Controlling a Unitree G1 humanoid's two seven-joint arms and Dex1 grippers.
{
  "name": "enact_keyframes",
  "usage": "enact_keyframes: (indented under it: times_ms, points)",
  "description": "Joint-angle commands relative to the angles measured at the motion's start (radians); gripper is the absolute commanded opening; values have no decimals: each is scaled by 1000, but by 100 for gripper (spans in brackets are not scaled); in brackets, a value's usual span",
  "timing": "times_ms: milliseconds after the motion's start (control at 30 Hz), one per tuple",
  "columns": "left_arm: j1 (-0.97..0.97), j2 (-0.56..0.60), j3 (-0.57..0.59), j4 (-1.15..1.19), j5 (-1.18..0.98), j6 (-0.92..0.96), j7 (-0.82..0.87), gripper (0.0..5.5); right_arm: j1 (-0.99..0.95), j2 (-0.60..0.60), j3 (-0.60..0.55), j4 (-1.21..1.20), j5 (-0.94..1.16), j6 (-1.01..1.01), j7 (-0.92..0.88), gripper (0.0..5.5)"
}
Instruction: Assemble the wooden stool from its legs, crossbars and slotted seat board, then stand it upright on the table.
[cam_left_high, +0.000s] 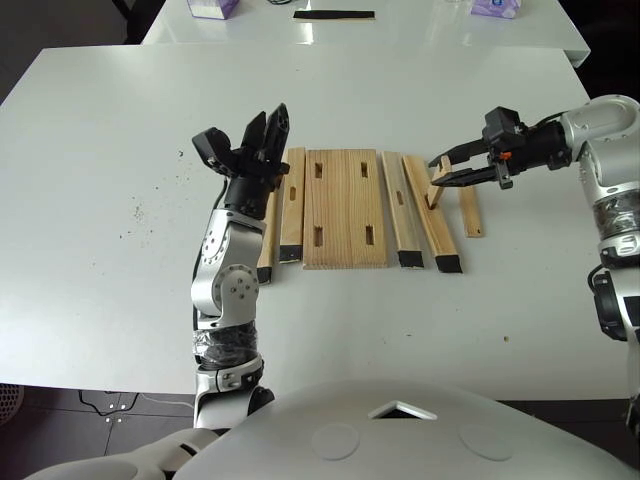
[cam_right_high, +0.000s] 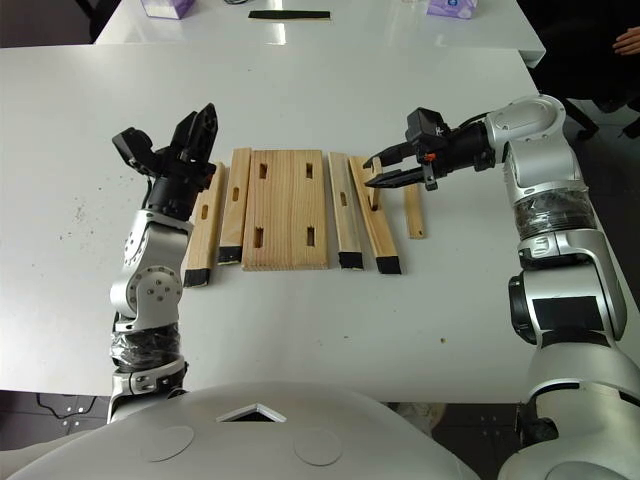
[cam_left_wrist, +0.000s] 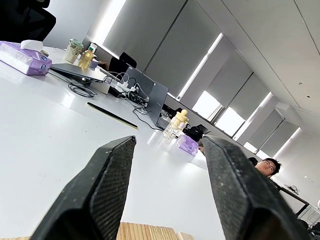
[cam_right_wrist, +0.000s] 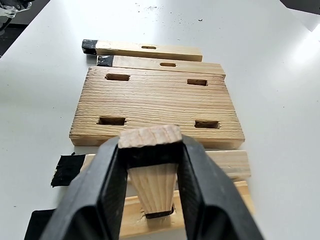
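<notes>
1. Right of the seat (cam_left_high: 345, 208), our right jaws grip a crossbar (cam_right_wrist: 150, 137) on end, its lower tip in the slot of a leg (cam_left_high: 441, 240).
2. That leg's long axis runs near-far.
3. Our left jaws gape, well apart.

White table (cam_left_high: 100, 150): slotted seat board (cam_left_high: 345, 208) flat, centre; left leg pair (cam_left_high: 290, 222); right leg pair (cam_left_high: 400, 215); thin crossbar (cam_left_high: 470, 212) rightmost.

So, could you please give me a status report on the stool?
Left gripper open, raised. Right gripper shut on crossbar, its end slotted into a leg. Seat board flat, nothing blocking.
</notes>
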Motion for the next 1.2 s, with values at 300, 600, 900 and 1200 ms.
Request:
enact_keyframes:
  times_ms: [300,600,900,1200]
  points:
    - [-6,8,-13,32,21,3,-12,249,87,38,-46,127,-44,17,-28,132]
    - [-18,15,-18,47,30,9,-19,249,141,52,-24,155,-101,-8,-71,132]
    - [-33,17,-19,69,35,-1,-29,249,136,58,-24,190,-101,2,-94,132]
    - [-29,33,5,66,32,-4,-29,249,125,82,-114,77,-41,4,-153,231]
